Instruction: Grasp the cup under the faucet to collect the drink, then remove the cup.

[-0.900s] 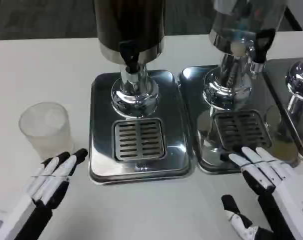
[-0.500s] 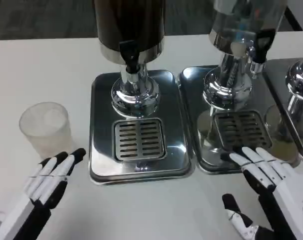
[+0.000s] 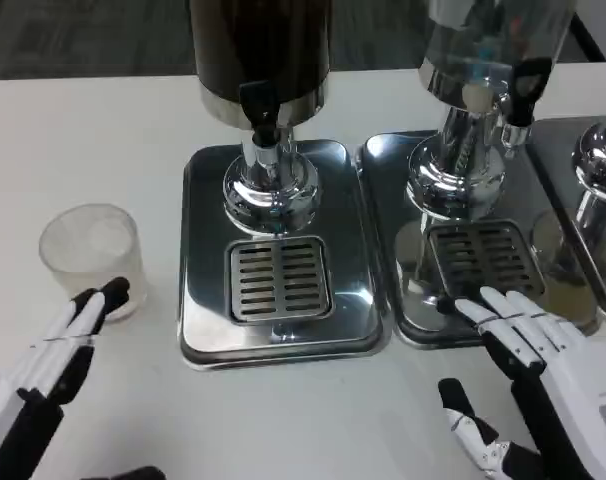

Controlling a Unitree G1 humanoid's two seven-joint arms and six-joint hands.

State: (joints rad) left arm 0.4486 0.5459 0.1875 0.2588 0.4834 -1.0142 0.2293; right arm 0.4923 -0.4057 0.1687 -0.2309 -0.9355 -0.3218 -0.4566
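the frosted translucent plastic cup point(image 3: 90, 258) is seen standing upright on the white table point(image 3: 73, 130), left of the shiny steel drip tray point(image 3: 203, 300) and well apart from the black faucet tap point(image 3: 260, 108) of the dark drink dispenser point(image 3: 260, 50). the left hand point(image 3: 58, 345) is held above the table just beside the cup, its fingers extended with nothing held; actual contact cannot be told. the right hand point(image 3: 528, 350) is spread with nothing held, fingertips laid at the edge of the second steel tray point(image 3: 383, 180) under the clear dispenser point(image 3: 483, 60).

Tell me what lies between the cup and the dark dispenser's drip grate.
Head view: bare white table, then the steel tray's left rim, between cup and grate.
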